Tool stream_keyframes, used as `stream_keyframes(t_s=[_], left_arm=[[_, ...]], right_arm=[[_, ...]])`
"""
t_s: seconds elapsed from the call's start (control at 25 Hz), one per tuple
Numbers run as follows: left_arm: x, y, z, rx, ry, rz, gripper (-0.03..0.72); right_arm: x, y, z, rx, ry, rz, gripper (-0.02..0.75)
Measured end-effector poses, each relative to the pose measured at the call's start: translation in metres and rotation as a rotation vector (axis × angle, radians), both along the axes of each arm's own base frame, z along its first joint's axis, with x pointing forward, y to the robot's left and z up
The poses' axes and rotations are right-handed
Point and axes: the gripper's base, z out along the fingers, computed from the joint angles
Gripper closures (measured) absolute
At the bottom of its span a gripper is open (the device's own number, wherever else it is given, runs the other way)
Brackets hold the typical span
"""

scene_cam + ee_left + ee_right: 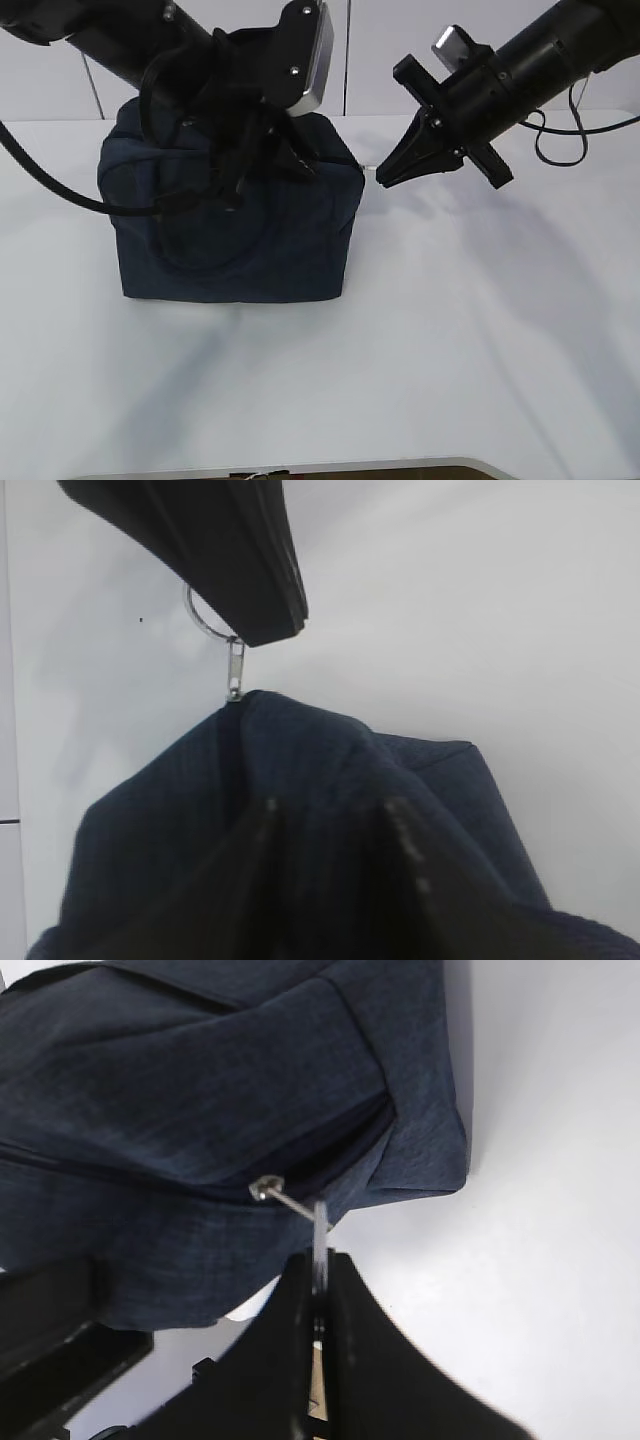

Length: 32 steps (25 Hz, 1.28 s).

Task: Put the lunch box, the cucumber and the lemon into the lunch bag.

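My right gripper (318, 1290) is pinched shut on the metal zipper pull (318, 1228) at the right end of the lunch bag (240, 235). My left gripper (262, 140) sits on the bag's top; whether it is clamped I cannot tell. The bag is boxy, dark navy fabric, standing upright on the white table (450, 330), left of centre.
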Motion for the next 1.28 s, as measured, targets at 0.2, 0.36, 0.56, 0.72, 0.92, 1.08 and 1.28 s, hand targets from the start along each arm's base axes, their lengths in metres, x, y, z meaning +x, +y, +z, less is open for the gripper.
stream_keyframes(t_s=[0.2,0.36,0.56,0.72,0.92,1.08,1.28], left_arm=[[0.0014,0.0027,-0.0015,0.034,-0.010,0.013,0.684],[0.0016,0.0035,-0.0023,0.051,-0.012,0.025,0.690],[0.0019,0.0036,-0.0021,0.053,-0.013,0.028,0.691],[0.0020,0.0041,-0.0024,0.061,-0.017,0.025,0.691],[0.0014,0.0065,0.0015,0.070,-0.029,0.036,0.692],[0.0015,0.0081,0.0023,0.086,-0.033,0.056,0.692],[0.0006,0.0098,0.0066,0.085,-0.040,0.082,0.692]], right_arm=[[0.0001,0.0004,0.0005,0.007,-0.001,-0.001,0.733],[0.0001,0.0006,0.0006,0.009,0.000,-0.001,0.733],[-0.0003,0.0002,-0.0005,-0.008,-0.002,0.005,0.733],[-0.0006,-0.0017,-0.0023,-0.037,-0.006,0.014,0.733],[-0.0012,-0.0010,-0.0026,-0.040,0.002,0.014,0.733],[-0.0012,-0.0011,-0.0026,-0.041,0.004,0.012,0.733],[0.0003,-0.0009,-0.0075,-0.042,0.016,0.011,0.733]])
